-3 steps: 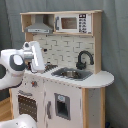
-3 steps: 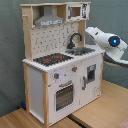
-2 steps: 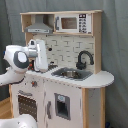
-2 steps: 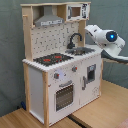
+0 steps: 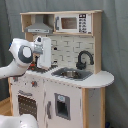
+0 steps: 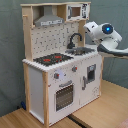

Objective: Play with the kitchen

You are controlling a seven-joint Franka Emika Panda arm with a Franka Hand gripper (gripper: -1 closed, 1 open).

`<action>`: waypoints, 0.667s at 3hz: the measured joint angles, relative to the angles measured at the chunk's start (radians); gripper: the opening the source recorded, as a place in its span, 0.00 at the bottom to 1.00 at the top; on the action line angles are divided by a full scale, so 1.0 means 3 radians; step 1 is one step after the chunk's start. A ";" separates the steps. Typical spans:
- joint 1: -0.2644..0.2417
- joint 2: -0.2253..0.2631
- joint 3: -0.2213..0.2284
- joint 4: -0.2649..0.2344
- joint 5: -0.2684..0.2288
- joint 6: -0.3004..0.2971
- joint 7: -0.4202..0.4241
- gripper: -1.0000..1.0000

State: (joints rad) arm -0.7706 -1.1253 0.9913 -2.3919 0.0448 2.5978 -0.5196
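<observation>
- The kitchen is standing on a wooden floor before a grey curtain in both exterior views; the arm is in front of its counter.
- It is probably stiff wood, too big and heavy to lift, so I think only its small parts are for handling: the oven door, the knobs, the faucet.
- The oven handle is looking like the easiest place to take hold.
- The sink is looking empty, as far as I can tell.
- The stovetop is carrying no pot.
- The gripper is hanging in front of the kitchen; I cannot tell how its claw is standing.
</observation>
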 joint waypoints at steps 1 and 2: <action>-0.0092 0.0274 -0.0003 0.0213 0.0049 -0.0189 0.0000 1.00; -0.0169 0.0590 0.0005 0.0399 0.0061 -0.0293 0.0000 1.00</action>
State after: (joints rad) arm -0.8212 -0.9481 0.9929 -2.2721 0.0632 2.5099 -0.5197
